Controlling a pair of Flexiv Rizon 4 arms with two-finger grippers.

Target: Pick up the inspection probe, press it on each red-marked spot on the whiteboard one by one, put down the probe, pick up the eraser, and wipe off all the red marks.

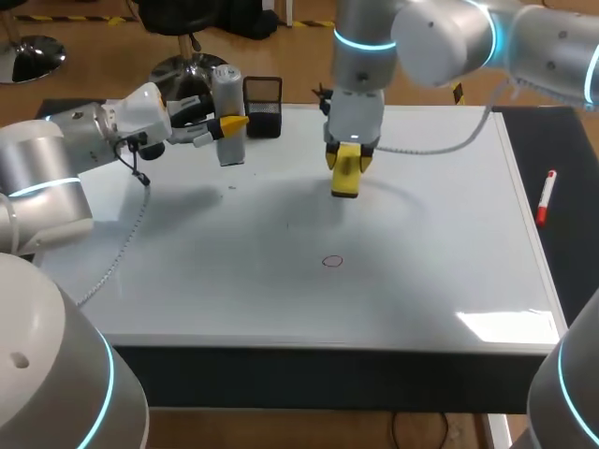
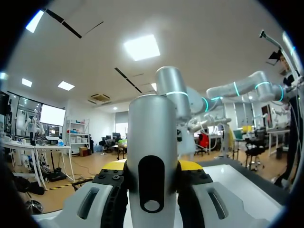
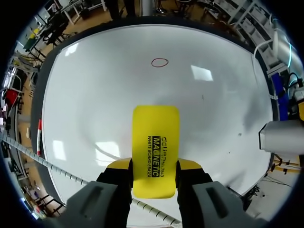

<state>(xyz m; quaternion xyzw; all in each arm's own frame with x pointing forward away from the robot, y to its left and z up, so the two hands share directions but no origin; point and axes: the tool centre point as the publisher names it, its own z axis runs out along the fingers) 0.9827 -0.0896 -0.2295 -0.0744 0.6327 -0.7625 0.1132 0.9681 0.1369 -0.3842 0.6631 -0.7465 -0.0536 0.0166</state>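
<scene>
My left gripper is shut on the silver inspection probe and holds it upright over the whiteboard's far left part. In the left wrist view the probe fills the space between the yellow-tipped fingers. My right gripper is shut on the yellow eraser, which hangs over the board's far middle. From the right wrist, the eraser sticks out between the fingers toward the board. A small red circle is drawn near the board's middle, ahead of the eraser in the right wrist view.
A black mesh holder stands at the board's far edge just right of the probe. A red marker lies on the dark surface off the board's right side. A white coiled cable trails from my left arm across the board's left part.
</scene>
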